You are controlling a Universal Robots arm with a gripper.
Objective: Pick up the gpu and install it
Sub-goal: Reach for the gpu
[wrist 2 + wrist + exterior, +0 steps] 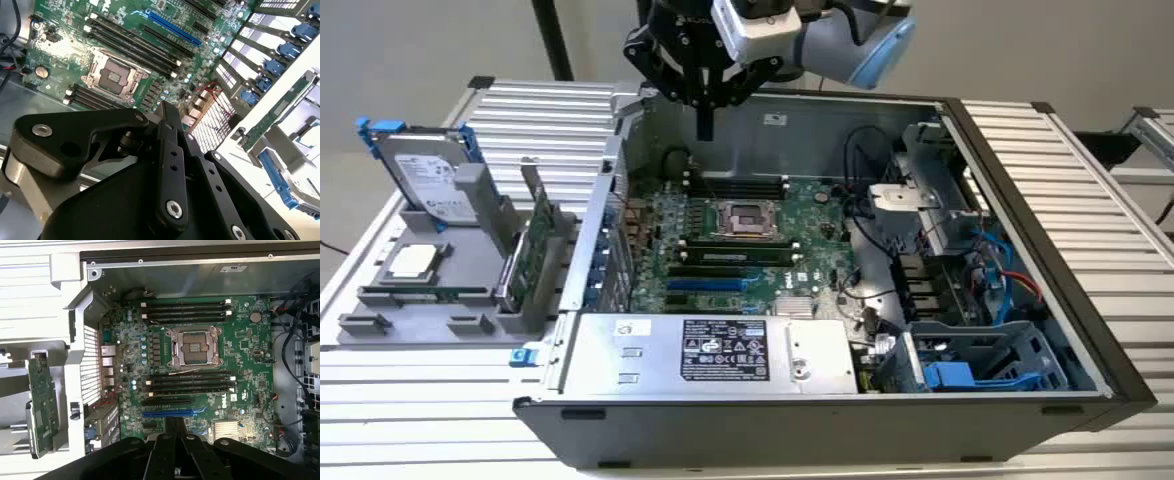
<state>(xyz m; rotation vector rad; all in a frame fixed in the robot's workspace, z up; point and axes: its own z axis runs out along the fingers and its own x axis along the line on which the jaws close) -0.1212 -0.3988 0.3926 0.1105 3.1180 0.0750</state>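
The tool [704, 128] hangs over the back part of the open computer case [720, 440], above the motherboard [821, 250]. Its fingers are pressed together, narrow, and there is nothing between them. The gpu [538, 245] stands upright in a gray holder [400, 328] on the counter [427, 400], just beside the case on the exterior view's left, apart from the tool. A hard drive [427, 175] stands in the same holder.
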